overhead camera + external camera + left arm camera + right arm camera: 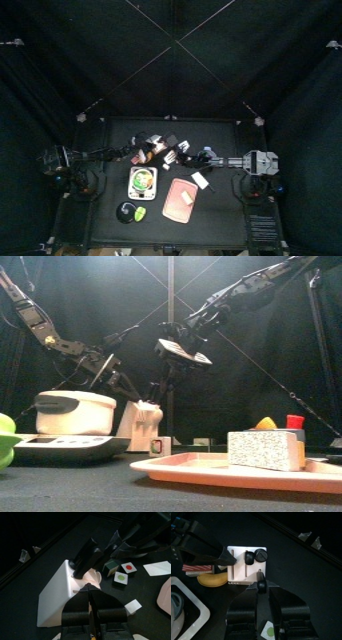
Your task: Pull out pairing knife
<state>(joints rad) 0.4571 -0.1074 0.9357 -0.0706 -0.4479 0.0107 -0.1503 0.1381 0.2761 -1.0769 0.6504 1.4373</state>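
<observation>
Knives remain seated in the block [63, 587]: extraction not done. Left pincer [91, 592] rests pressed together on the block. Right pincer [260, 587], slightly open, is around one knife's handle.

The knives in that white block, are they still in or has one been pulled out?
In. The right wrist view shows three black knife handles at the white knife block, and the right gripper has one of them between its fingertips.
</observation>
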